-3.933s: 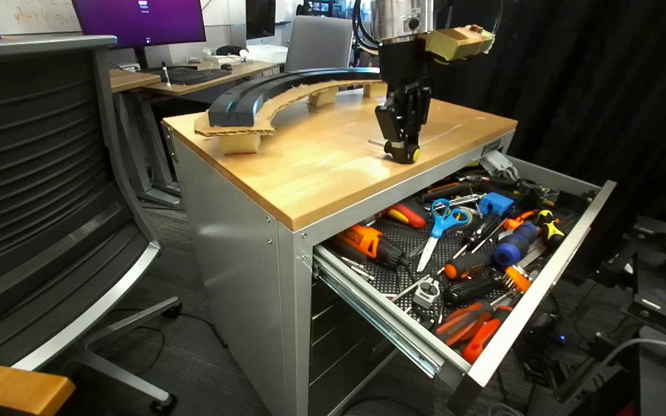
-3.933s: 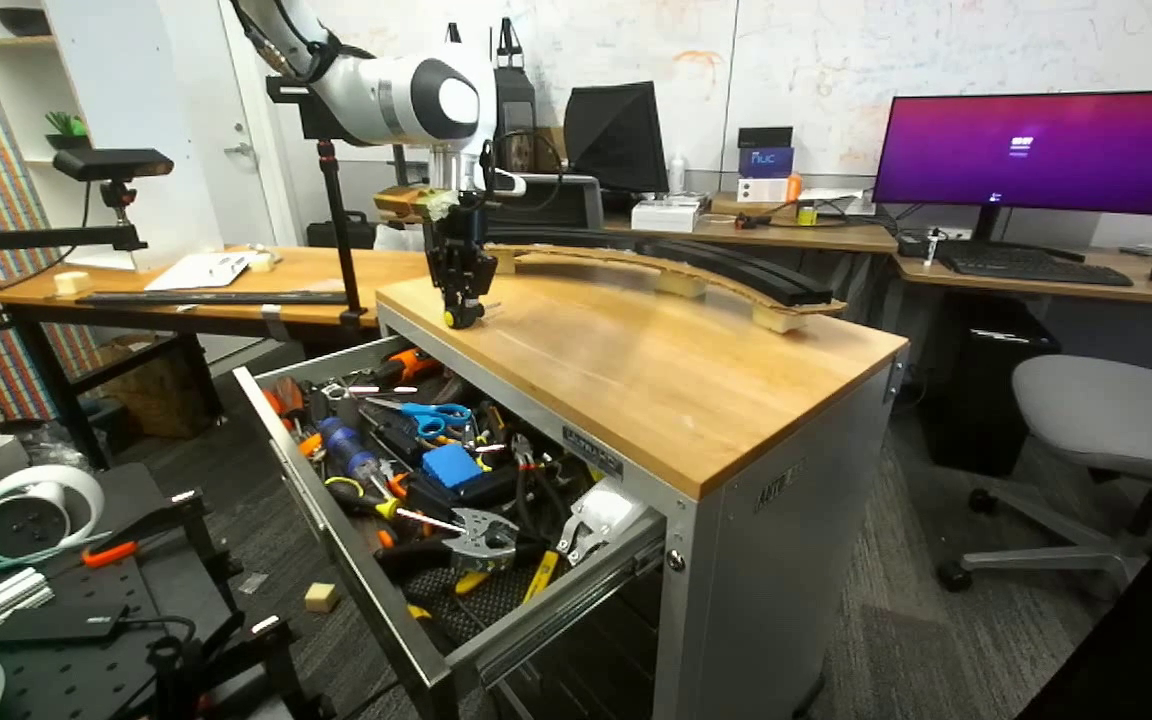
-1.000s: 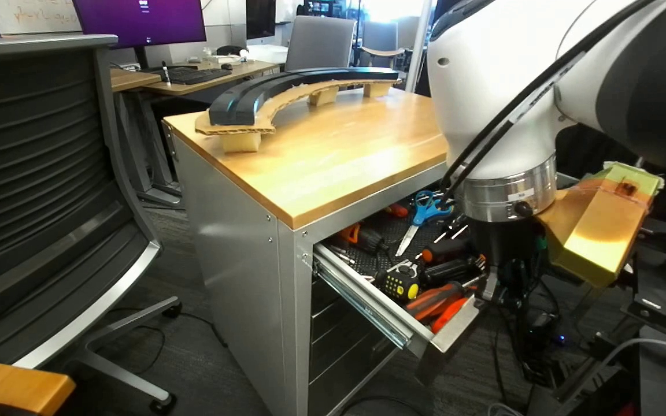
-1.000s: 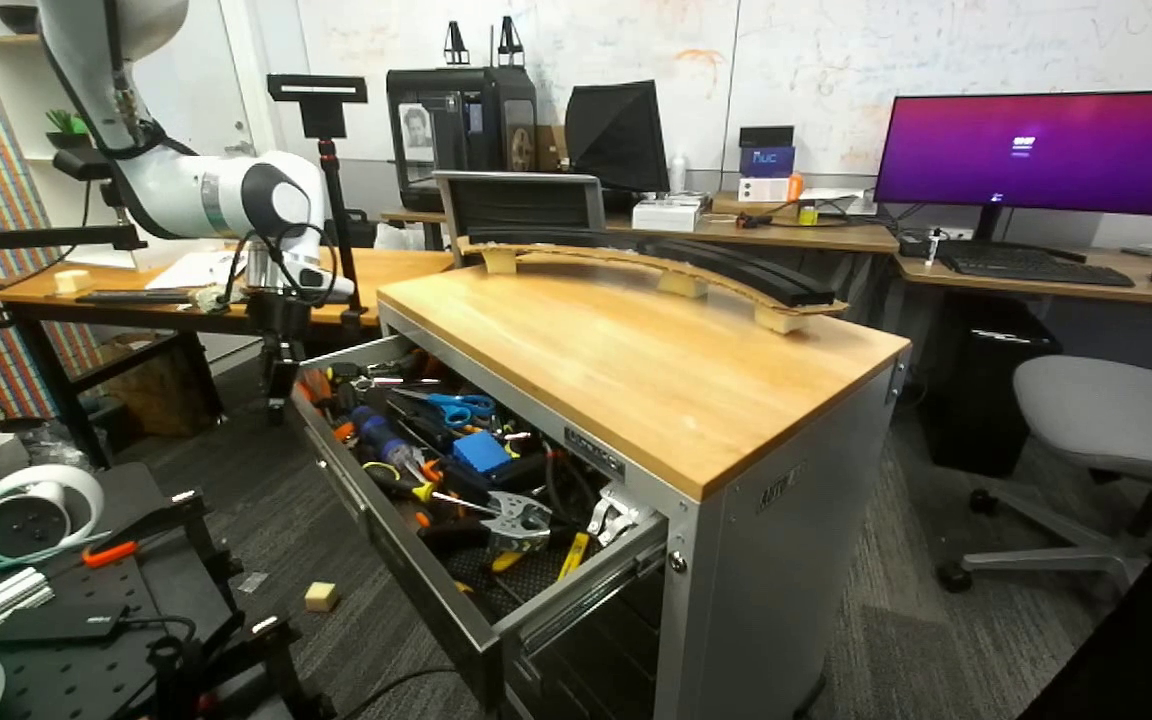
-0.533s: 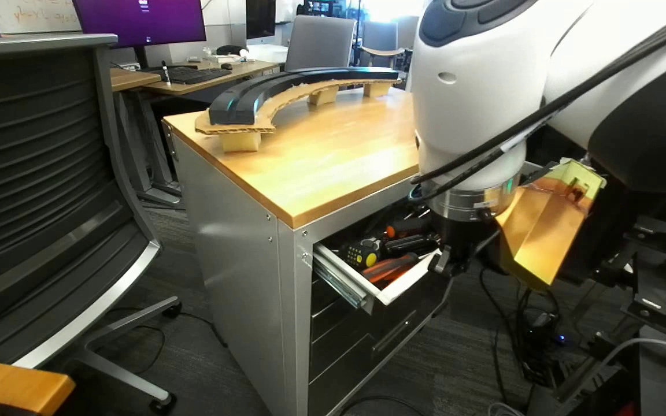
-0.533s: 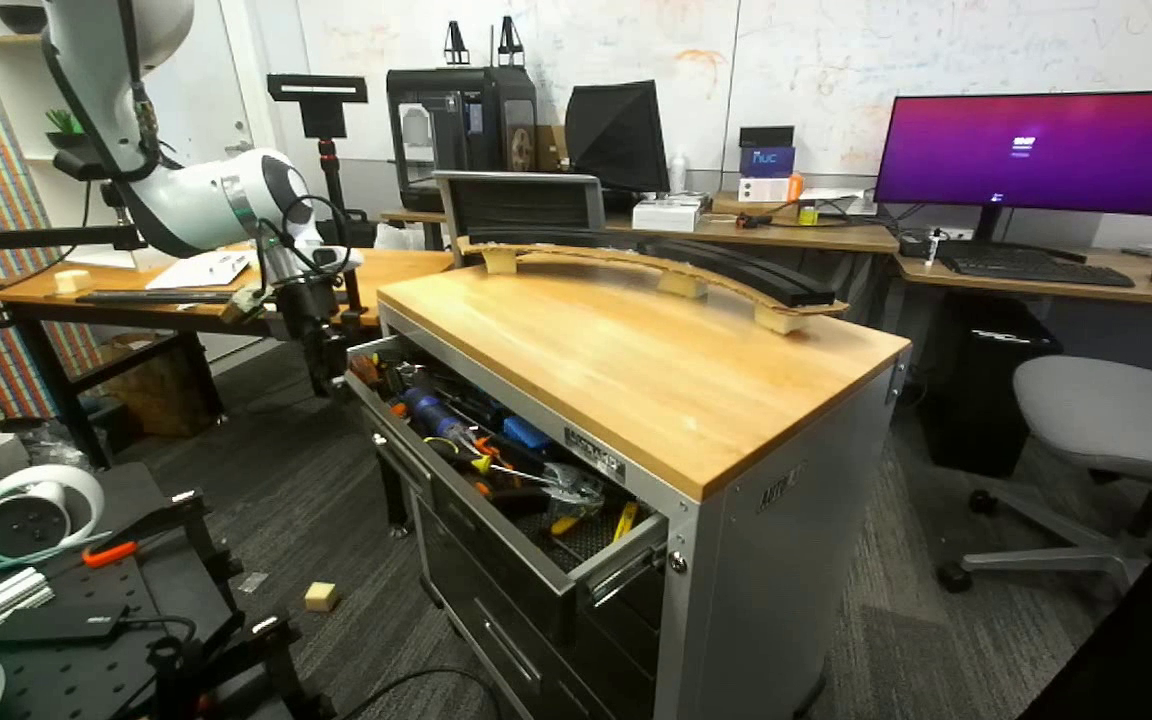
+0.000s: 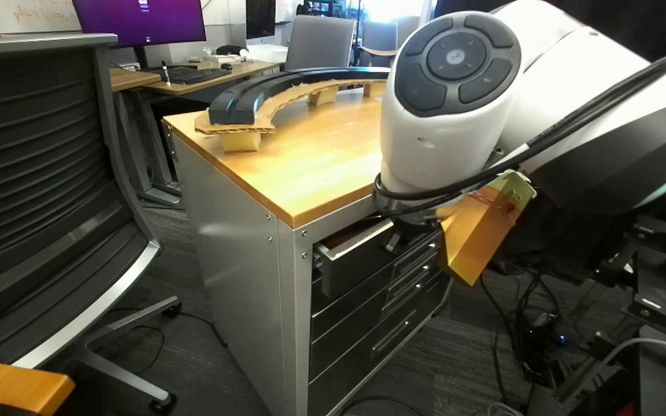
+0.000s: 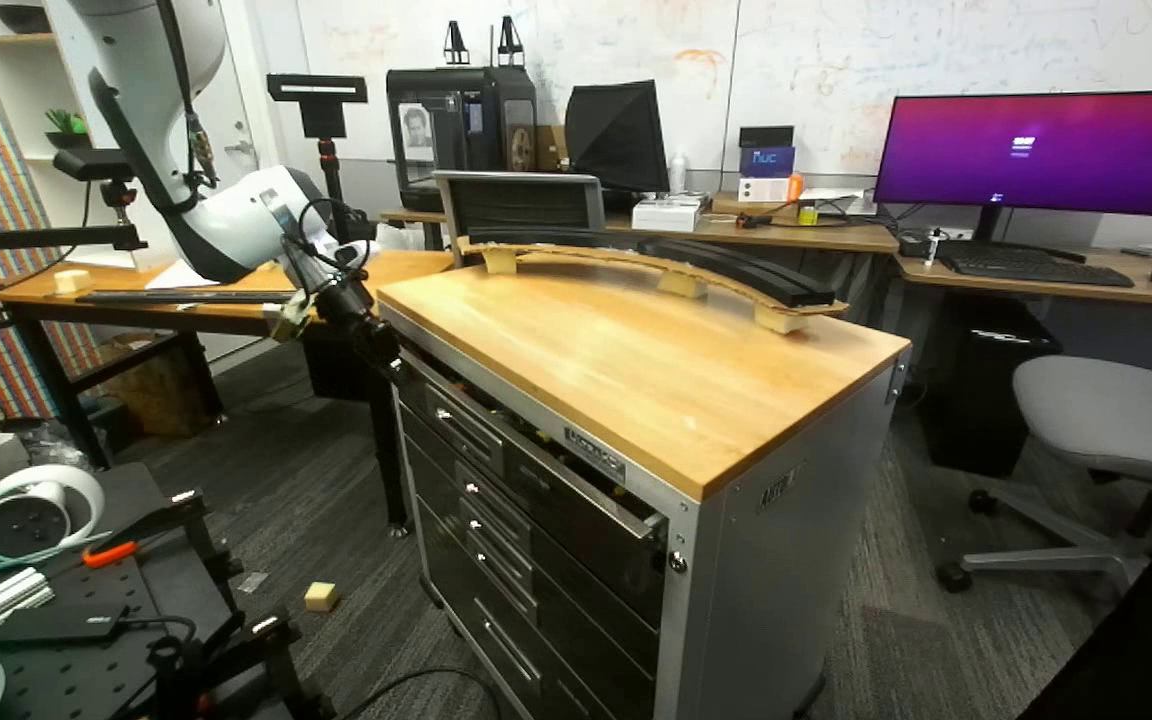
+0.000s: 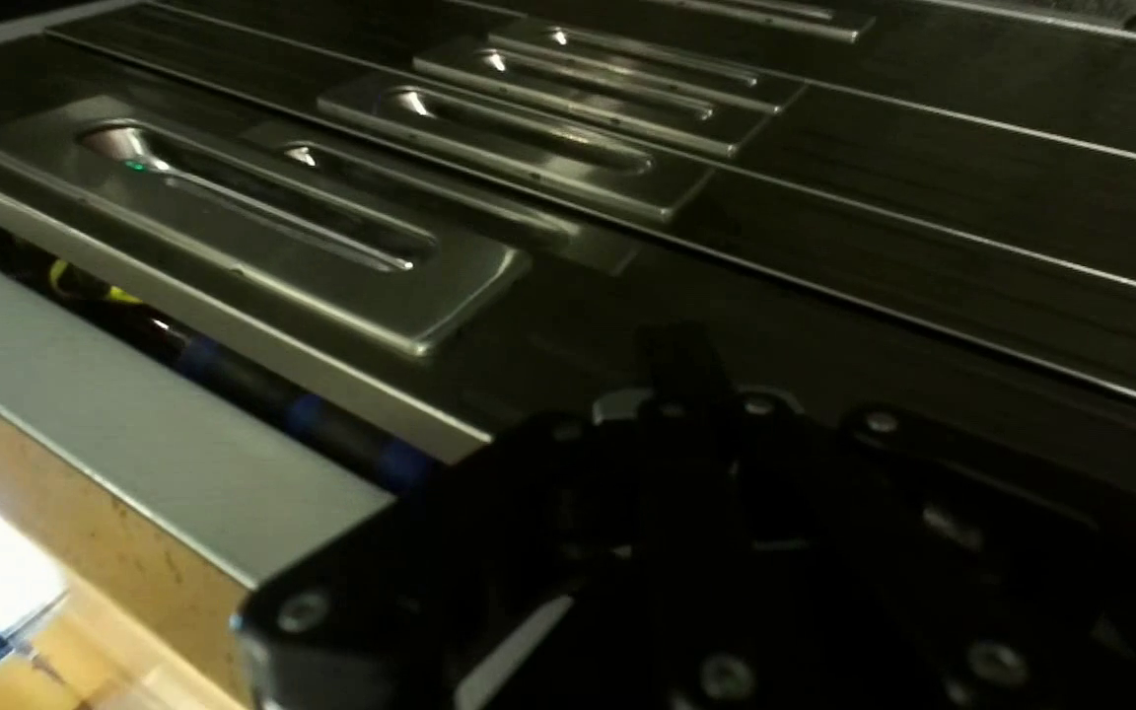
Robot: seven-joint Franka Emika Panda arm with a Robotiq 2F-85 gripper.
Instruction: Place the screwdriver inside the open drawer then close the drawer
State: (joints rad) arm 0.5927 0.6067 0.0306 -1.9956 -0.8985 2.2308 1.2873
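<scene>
The drawer (image 7: 362, 263) is nearly shut, with only a narrow gap along its top edge in both exterior views; its front also shows here (image 8: 576, 500). In the wrist view the drawer front (image 9: 568, 316) with its recessed metal pull lies beneath the fingers. My gripper (image 7: 392, 242) is at the outer face of the drawer front, near one end of it, as an exterior view shows (image 8: 394, 366). In the wrist view the gripper's fingers (image 9: 681, 394) are together with nothing seen between them. The screwdriver is out of view, hidden by the drawer front and cabinet.
The wooden top (image 8: 576, 350) overhangs the drawer and carries a curved black track (image 8: 716, 265) on cardboard and blocks. Lower grey drawers (image 8: 506, 590) are shut. A blue-banded tool (image 9: 312, 414) shows through the drawer gap. A black chair (image 7: 50, 190) stands beside the cabinet.
The gripper held the screwdriver above the wooden top; the screwdriver then lay inside the drawer. The gripper moved to the drawer front, and the drawer slid inward from wide open to nearly shut.
</scene>
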